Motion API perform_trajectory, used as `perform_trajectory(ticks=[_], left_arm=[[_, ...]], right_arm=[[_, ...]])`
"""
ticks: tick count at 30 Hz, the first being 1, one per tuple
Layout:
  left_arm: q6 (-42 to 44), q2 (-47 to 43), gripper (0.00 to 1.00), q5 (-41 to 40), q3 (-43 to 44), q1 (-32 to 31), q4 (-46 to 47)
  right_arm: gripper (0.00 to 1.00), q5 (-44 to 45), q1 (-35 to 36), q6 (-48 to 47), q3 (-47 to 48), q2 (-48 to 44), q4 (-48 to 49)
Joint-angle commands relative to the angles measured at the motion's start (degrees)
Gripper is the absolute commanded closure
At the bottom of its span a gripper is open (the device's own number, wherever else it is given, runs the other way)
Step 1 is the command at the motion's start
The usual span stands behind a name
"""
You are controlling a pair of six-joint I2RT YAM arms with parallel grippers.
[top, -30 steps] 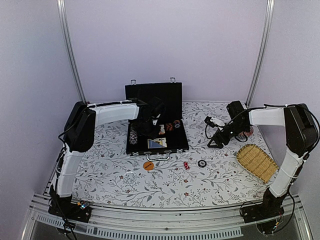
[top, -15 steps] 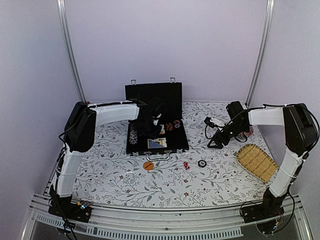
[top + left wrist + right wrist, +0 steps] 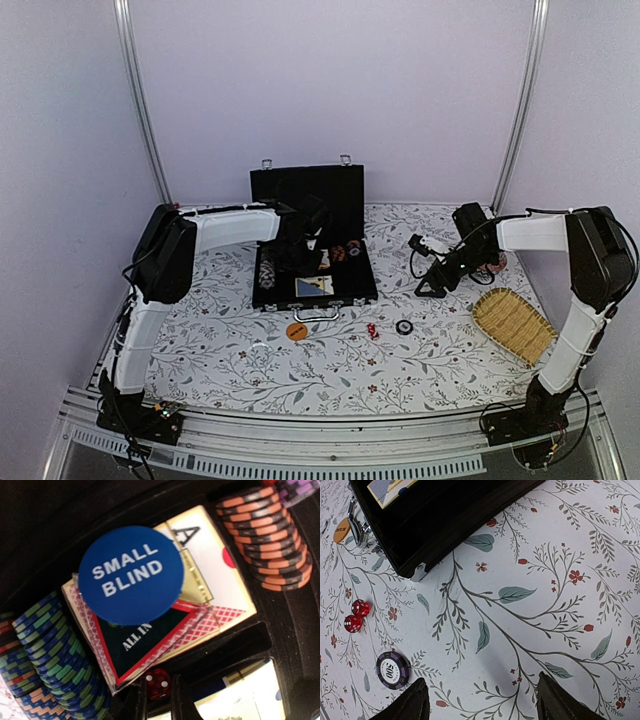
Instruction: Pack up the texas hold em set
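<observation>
Pinching a translucent red die (image 3: 157, 682) between its jaws, the left gripper (image 3: 158, 700) sits inside the black hard-shell case (image 3: 310, 185) at frame centre, while the right gripper (image 3: 482, 700) gapes wide over the floral cloth (image 3: 545, 605).

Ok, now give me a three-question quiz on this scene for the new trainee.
1. True or false: the case is shut.
2. How many red dice lie on the table near the purple chip?
3. The blue disc inside the case reads: A) DEALER, B) SMALL BLIND, C) BIG BLIND.
Key: 1 false, it stands open; 2 two; 3 B.
</observation>
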Motion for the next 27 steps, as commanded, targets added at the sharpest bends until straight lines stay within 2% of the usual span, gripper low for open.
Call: perform_trajectory(ticks=[1, 7, 12, 15, 17, 20, 24, 26, 27], left_arm=[[-0.14, 2.2, 0.93, -2.28, -0.49, 1.08, 0.49], [-0.28, 0.94, 0.95, -7.6, -4.5, 1.0, 1.32], [1.23, 2.26, 0.99, 1.35, -6.09, 0.54, 2.42], [1.42, -1.29, 0.99, 8.48, -9.98, -0.11, 6.77], [0.68, -5.23, 0.99, 9.23, -13.32, -0.29, 9.73], [-0.46, -10.25, 0.99, 5.88, -15.35, -0.25, 11.53], [-0.78, -11.44, 0.93, 3.47, -15.56, 0.22, 11.69], [-0.83, -10.42, 0.84, 2.12, -14.52, 0.36, 9.83], [-0.91, -9.91, 0.83, 1.75, -13.93, 0.39, 9.17]], right_arm=[[0.26, -0.97, 0.08, -0.67, 1.56, 1.29, -0.7], [0.26, -0.96, 0.08, -0.7, 1.69, 1.75, -0.83], [0.26, -0.9, 0.16, -0.7, 1.82, 1.87, -0.92], [0.26, -0.82, 0.16, -0.61, 1.81, 1.78, -0.92], [0.26, -0.82, 0.16, -0.61, 1.82, 1.95, -0.88], [0.26, -0.86, 0.24, -0.69, 1.88, 2.27, -0.97], [0.26, -0.86, 0.6, -0.7, 2.03, 2.81, -1.18], [0.26, -0.88, 0.74, -0.7, 2.12, 2.74, -1.25], [0.26, -0.81, 0.7, -0.7, 2.07, 2.67, -1.22]])
